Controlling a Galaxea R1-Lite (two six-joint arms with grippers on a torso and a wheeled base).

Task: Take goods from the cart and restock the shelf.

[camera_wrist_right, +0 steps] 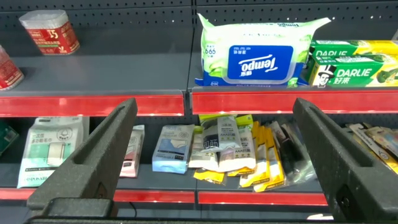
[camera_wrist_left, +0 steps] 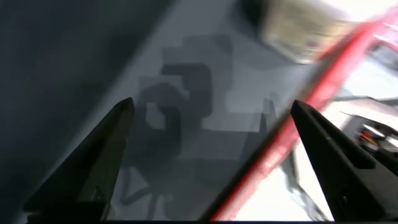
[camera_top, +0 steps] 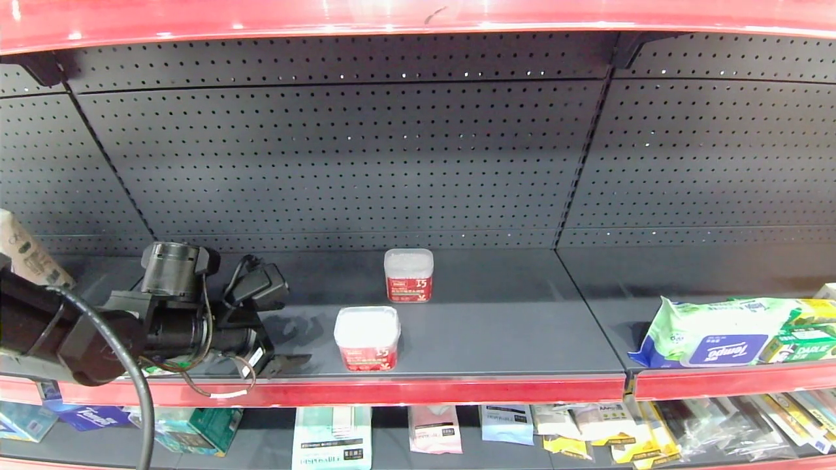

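You have the left gripper [camera_wrist_left: 212,106] empty, fingers spread wide, low over the shelf [camera_top: 496,326] just left of the front tub [camera_top: 366,338]; a second tub [camera_top: 409,275] stands behind it; your right gripper [camera_wrist_right: 216,102] gapes empty too.

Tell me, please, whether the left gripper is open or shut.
Open: on the left gripper, the fingers stand wide apart above the shelf, nothing between them.

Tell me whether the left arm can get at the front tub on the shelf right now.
Probably yes: the left claw is open, beside the front tub, with only bare shelf between them.
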